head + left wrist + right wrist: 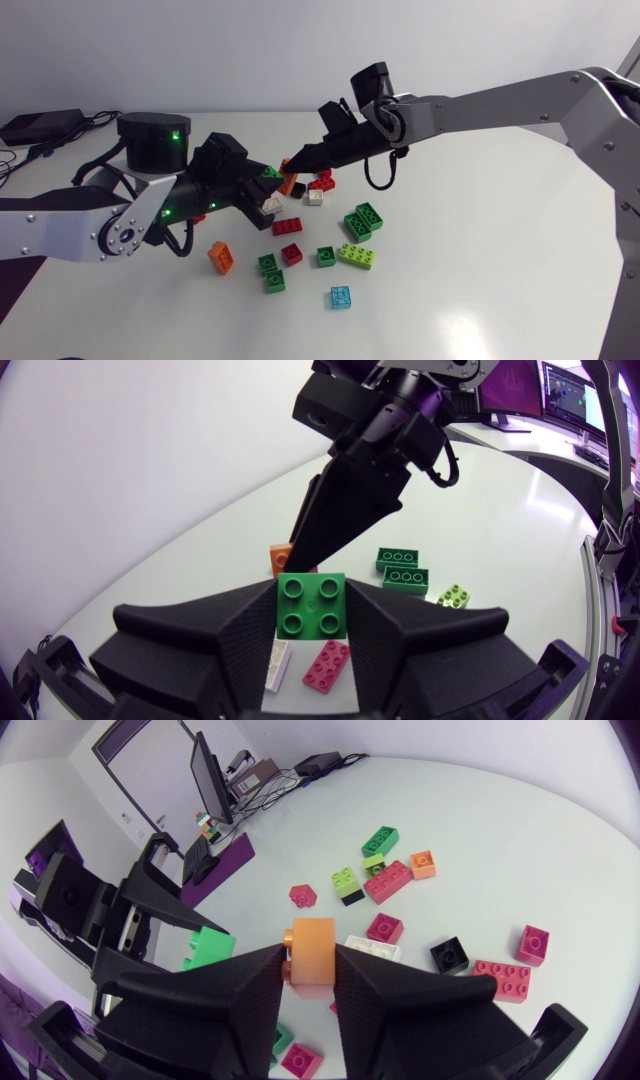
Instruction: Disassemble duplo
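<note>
Your left gripper (312, 622) is clenched on a green brick (312, 600), one finger on each side of it, studs facing the wrist camera. Your right gripper (312, 972) grasps an orange brick (312, 948), studs facing sideways. Both bricks are held up off the table (480, 260), where the two grippers meet just to the 10 o'clock side of the table's middle in the head view.

From the right wrist view, the green brick sits off to one side of the orange one with a gap between them. I judge that this pair is already parted and you are at the end of a pull-apart step. The left wrist view is less clear: the orange brick shows just behind the green one, and I cannot tell from there whether they touch.

Loose bricks are scattered from about 3 to 7 o'clock of the grippers. They include a pair of dark green long bricks (363, 220), a lime brick (357, 256), a blue brick (341, 297) and several small red and green ones.

The next move calls for drawing the arms apart a little to confirm the split. Then lower each brick onto a bare patch and open the fingers. Put the green one toward 8 o'clock and the orange toward 2 o'clock, so neither lands on the pile. After that, look for any piece that remains stacked. The dark green pair is worth checking, though I cannot tell whether its bricks are joined.
</note>
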Controlling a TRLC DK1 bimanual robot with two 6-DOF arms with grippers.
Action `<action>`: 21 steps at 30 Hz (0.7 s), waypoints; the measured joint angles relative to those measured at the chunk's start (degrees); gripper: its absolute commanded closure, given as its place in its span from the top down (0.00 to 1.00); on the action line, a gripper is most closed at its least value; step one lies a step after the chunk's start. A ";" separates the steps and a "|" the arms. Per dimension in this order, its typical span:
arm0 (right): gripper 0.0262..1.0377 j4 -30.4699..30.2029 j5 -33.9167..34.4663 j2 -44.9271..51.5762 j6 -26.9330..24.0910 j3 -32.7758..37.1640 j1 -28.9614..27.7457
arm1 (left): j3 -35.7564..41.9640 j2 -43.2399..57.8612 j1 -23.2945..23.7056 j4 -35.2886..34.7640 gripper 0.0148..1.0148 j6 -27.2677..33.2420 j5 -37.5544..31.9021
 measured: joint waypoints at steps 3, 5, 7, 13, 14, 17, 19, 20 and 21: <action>0.27 -1.09 4.20 0.04 -0.02 0.48 0.00 | 0.00 -0.46 0.11 0.46 0.18 -0.02 0.00; 0.27 -1.22 7.89 0.15 -0.02 0.66 0.07 | 0.00 -0.46 0.33 1.11 0.18 -0.02 -0.02; 0.27 -1.66 10.97 0.37 -0.02 0.92 0.07 | 0.00 -0.26 0.48 1.25 0.18 -0.02 -1.64; 0.27 -5.53 19.26 1.84 -1.22 2.84 0.74 | 2.34 6.60 0.96 -0.63 0.18 -0.04 -13.33; 0.27 -6.78 21.03 2.32 -1.66 3.58 0.98 | 2.99 7.80 1.42 -1.68 0.18 -0.07 -14.38; 0.27 -10.12 26.60 3.89 -3.52 5.53 2.38 | 5.77 11.37 3.48 -5.55 0.18 -0.35 -16.94; 0.30 -10.99 29.55 4.66 -4.50 6.08 3.45 | 8.28 14.01 5.25 -8.20 0.19 -0.74 -18.03; 0.33 -11.43 31.08 4.92 -5.14 6.14 4.09 | 9.46 15.30 6.08 -9.20 0.19 -0.92 -18.27; 0.33 -11.76 32.50 5.18 -5.66 6.14 4.70 | 10.67 16.70 6.95 -10.05 0.19 -0.94 -18.32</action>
